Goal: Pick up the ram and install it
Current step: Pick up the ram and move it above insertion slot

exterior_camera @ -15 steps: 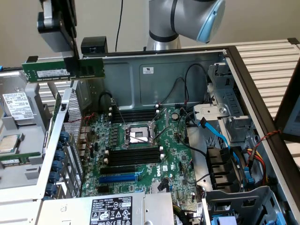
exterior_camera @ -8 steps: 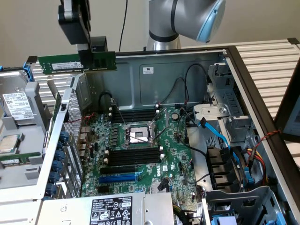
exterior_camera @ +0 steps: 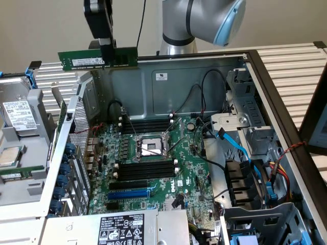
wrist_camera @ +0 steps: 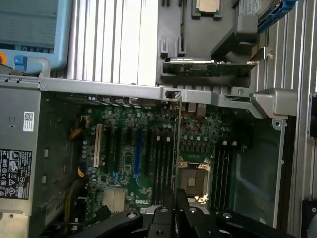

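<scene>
Only readable brand: "DELL", white print (exterior_camera: 177,189) on flat green mobo (exterior_camera: 186,173), well below black claw (exterior_camera: 107,57). Black-&-white rect. sticker (exterior_camera: 121,228) on silver PSU box (exterior_camera: 171,224), further below claw: cert symbols, fine print illegible. White strip label (exterior_camera: 84,62) on long thin dark green ram stick (exterior_camera: 125,56) pinched in claw: txt too small. White paper tag (exterior_camera: 18,116) on grey hard drive (exterior_camera: 13,89), below claw, toward exterior view's left: illegible.

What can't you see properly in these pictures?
- Exterior view: the top edge cuts off the end effector holding the memory stick.
- Exterior view: the stick's label print is too small to read.
- Wrist view: the stick is edge-on, so its chips are hidden.
- Exterior view: the labelled metal box hides the circuit board's near end.
</scene>
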Motion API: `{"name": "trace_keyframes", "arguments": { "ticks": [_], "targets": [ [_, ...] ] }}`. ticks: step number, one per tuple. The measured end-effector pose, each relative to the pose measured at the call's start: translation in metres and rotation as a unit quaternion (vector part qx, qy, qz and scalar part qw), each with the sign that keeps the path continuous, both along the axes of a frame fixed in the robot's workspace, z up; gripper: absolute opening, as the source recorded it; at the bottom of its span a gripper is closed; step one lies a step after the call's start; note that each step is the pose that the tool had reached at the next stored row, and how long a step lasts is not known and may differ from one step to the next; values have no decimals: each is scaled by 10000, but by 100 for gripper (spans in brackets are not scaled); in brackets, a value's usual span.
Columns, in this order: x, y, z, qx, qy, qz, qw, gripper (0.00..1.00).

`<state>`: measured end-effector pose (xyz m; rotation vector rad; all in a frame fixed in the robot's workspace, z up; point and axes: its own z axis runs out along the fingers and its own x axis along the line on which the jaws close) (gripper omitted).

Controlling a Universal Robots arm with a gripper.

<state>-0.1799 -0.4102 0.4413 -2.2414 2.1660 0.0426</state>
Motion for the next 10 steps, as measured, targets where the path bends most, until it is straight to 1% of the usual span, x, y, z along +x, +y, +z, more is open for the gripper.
{"name": "trace_keyframes", "arguments": {
  "ticks": [2,4,9,10],
  "targets": [
    [70,44,-9,0,0,-1,10000,14],
    [162,73,-17,0,0,-1,10000,14],
    [389,90,-28,0,0,-1,10000,14],
    [426,100,-30,0,0,-1,10000,14]
  ]
}}
